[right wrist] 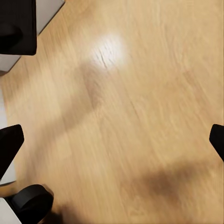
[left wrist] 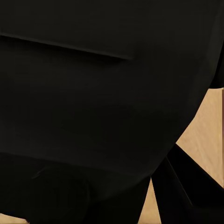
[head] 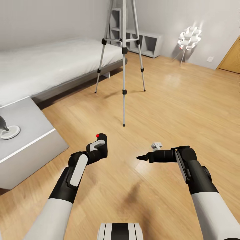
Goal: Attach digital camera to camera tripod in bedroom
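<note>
The digital camera (head: 102,142), small and black with a red dot on top, is held low over the wood floor in my left gripper (head: 99,148), which is shut on it. Its black body (left wrist: 93,93) takes up nearly all of the left wrist view. The camera tripod (head: 124,66) stands ahead of me on three silver legs, near the bed's corner; its head is cut off by the frame's top edge. My right gripper (head: 141,157) hovers over bare floor to the camera's right. In the right wrist view the gripper (right wrist: 112,140) is open, its fingertips (right wrist: 9,144) wide apart with nothing between them.
A low grey bed (head: 50,63) runs along the left, with a grey nightstand (head: 30,140) at near left. A grey shelf unit (head: 148,42) and a white spiky lamp (head: 189,38) stand at the far wall, and a wooden door (head: 233,56) is at right.
</note>
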